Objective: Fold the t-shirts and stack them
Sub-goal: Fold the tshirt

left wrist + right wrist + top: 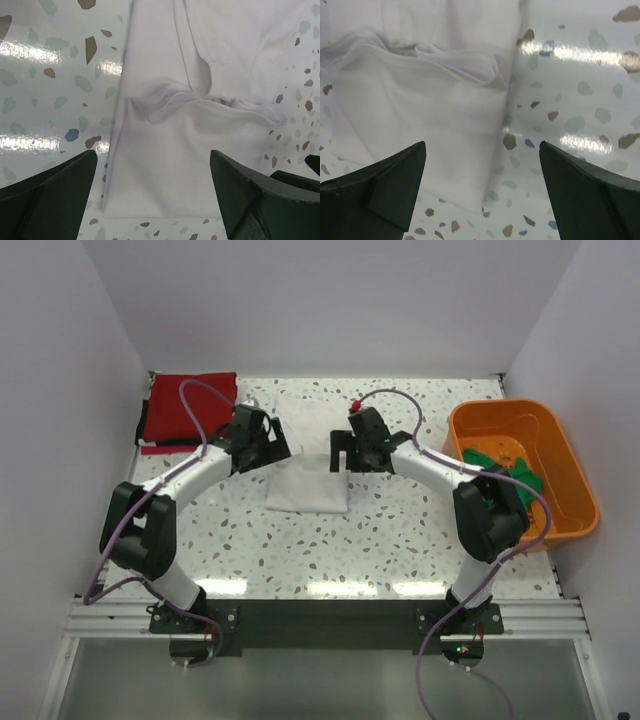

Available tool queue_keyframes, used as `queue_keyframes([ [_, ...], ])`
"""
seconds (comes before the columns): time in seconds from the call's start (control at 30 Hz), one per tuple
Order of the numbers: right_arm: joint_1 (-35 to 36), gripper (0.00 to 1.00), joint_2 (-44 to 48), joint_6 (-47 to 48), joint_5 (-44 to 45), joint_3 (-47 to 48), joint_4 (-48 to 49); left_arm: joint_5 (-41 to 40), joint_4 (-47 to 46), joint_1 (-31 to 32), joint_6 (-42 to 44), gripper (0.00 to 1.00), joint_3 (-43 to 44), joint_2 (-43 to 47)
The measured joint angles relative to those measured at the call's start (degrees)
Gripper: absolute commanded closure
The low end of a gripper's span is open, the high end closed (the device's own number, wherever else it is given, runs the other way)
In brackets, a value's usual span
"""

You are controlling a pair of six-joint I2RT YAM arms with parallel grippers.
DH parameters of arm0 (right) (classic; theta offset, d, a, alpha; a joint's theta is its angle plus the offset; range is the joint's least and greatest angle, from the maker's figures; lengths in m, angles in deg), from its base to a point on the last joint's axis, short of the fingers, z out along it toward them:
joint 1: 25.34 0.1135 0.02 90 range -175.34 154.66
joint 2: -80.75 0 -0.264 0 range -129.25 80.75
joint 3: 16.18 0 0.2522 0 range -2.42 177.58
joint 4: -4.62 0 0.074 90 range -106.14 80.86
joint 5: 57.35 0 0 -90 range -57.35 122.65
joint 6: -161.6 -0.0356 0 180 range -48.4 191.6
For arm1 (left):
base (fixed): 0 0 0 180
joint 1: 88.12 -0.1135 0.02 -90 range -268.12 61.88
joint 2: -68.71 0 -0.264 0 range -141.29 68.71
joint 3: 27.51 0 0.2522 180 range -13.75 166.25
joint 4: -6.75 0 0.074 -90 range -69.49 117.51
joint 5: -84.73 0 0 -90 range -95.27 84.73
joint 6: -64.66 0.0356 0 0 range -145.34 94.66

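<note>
A white t-shirt [308, 483] lies partly folded in the middle of the table. In the left wrist view [200, 125] its folded sleeve bunches across the middle. In the right wrist view [420, 110] its right edge and a corner show. My left gripper [268, 446] is open and empty above the middle of the shirt's left edge. My right gripper [342, 454] is open and empty above the middle of its right edge. A red t-shirt [187, 408] lies folded at the far left, on a thin dark one. A bright green t-shirt [508, 466] lies in the tub.
An orange plastic tub [560, 455] stands at the right edge of the table. White walls close the back and both sides. The speckled tabletop [300, 550] is bare in front of the white shirt.
</note>
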Motion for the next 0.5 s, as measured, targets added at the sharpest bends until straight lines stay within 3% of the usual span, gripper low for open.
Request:
queue_keyframes([
  [0.27,0.0,0.01,5.8,-1.1,-1.4,-9.5,0.7,8.2,-3.9,0.1,1.2,0.00,-9.9,4.5],
  [0.5,0.0,0.01,7.6,-1.9,-2.5,-14.9,1.9,16.0,-9.1,0.5,1.6,0.00,-7.0,-1.3],
])
